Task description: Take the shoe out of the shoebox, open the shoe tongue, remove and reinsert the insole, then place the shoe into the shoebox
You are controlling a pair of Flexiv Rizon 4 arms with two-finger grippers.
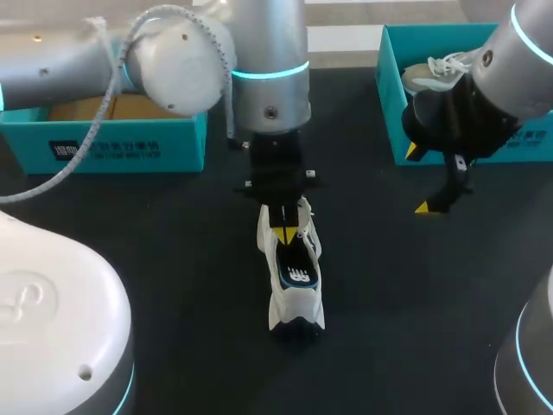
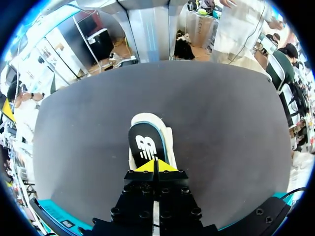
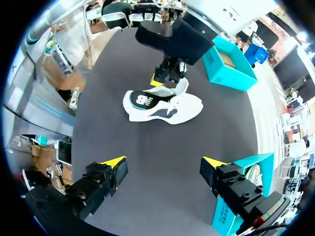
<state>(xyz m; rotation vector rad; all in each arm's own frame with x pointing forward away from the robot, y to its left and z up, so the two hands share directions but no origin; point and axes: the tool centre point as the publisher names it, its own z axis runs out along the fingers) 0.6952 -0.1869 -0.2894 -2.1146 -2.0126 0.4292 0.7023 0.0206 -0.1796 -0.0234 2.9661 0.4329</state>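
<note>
Evidently to work the insole (image 2: pixel 145 145) at the shoe (image 1: pixel 296 309), the left hand (image 2: pixel 154 166) pinches shut on its end, while the right hand (image 3: pixel 165 164) hangs wide open, empty, well clear.

Table (image 1: pixel 173 259): dark matte top, plain and unpatterned, seen in all three views; it carries every item listed here

Right-hand teal box (image 1: pixel 389 95): open-topped, with upright walls and dark print on its near wall; it stands toward the table's far right corner and only part of it is visible

Spare shoe (image 1: pixel 432 73): white with white laces, lying inside the right-hand teal box close to its left wall; only its laced upper part shows
</note>
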